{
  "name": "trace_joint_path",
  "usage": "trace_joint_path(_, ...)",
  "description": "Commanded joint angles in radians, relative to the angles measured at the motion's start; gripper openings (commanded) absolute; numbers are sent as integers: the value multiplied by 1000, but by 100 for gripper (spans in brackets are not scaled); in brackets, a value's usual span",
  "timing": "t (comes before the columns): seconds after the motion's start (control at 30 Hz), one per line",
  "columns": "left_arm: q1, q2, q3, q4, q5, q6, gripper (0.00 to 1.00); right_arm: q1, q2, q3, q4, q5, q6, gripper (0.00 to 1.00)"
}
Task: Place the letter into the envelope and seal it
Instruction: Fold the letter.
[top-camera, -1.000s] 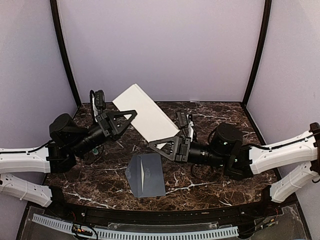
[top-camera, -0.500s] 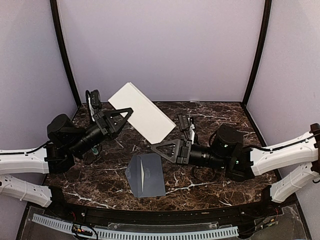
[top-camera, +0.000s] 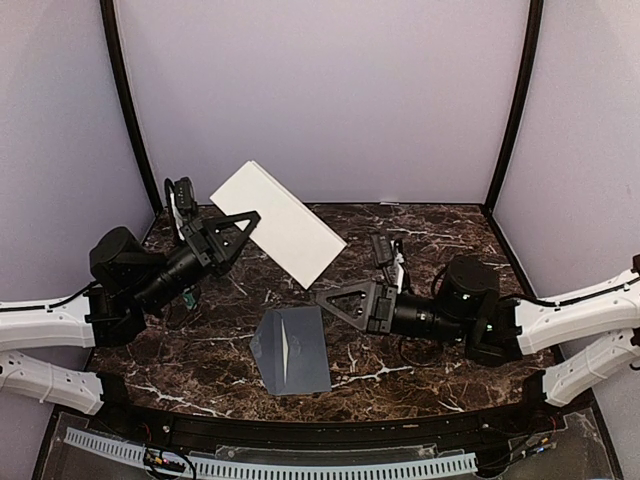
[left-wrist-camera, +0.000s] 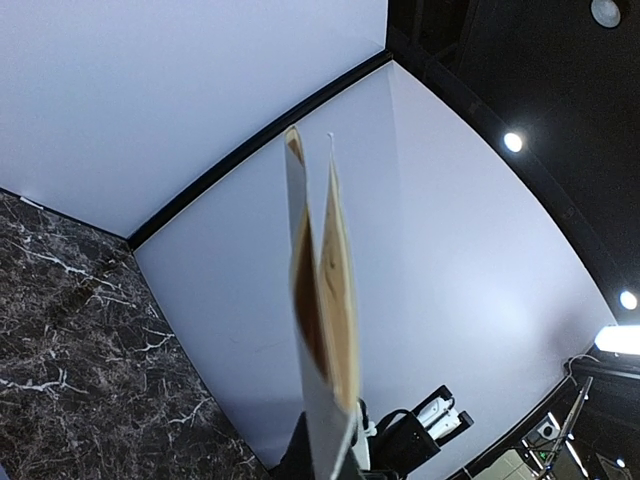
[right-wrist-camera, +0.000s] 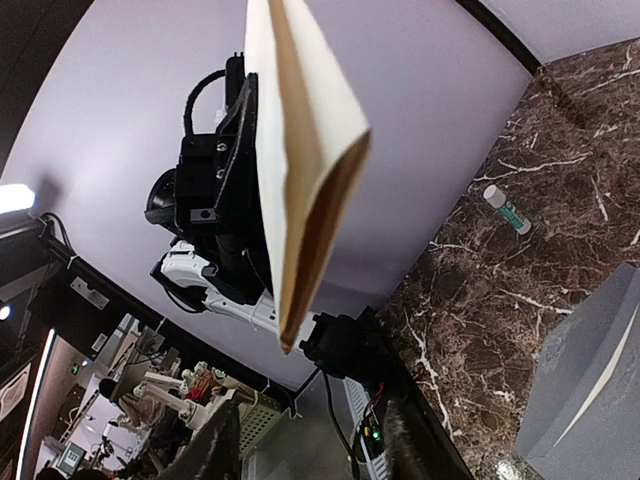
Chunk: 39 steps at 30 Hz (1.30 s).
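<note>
Top external view: left gripper is pinching the letter by its long near-left edge, fingers pressed onto the paper, holding it clear above the table. Letter is hanging folded, long axis running diagonally from far left down toward near right, free lower corner pointing toward the right gripper. Right wrist view is showing the right fingers standing apart with nothing between them, the letter's end up ahead of them and not touching. Envelope is lying flat on the table between the two arms, nearer the front edge than the letter, close to the right fingers and well apart from the left ones.

Judging: the right arm is sitting nearer the envelope, so steadying it is likely falling to that side, while the left is needing to bring the letter's free end down toward it. Which way the envelope's mouth is facing, I cannot tell.
</note>
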Motion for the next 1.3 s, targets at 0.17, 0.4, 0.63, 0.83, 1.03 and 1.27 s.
trace_joint_path(0.17, 26, -69, 4, -132, 119, 91, 0, -39, -242, -21, -228, 23, -168, 90)
trace_joint_path(0.4, 27, -10, 58, -158, 382, 185, 0, -97, -233, 81, -364, -129, -251, 96)
trace_joint_path(0.63, 26, 59, 89, -122, 520, 161, 0, -96, -164, 104, -261, -287, -217, 83)
trace_joint_path(0.83, 25, 70, 89, -87, 519, 153, 0, -87, -153, 83, -265, -304, -192, 59)
trace_joint_path(1.03, 25, 74, 82, -60, 511, 141, 0, -80, -129, 108, -322, -314, -211, 35)
trace_joint_path(1.27, 24, 93, 74, -51, 549, 119, 39, -78, -164, 81, -265, -140, -187, 0)
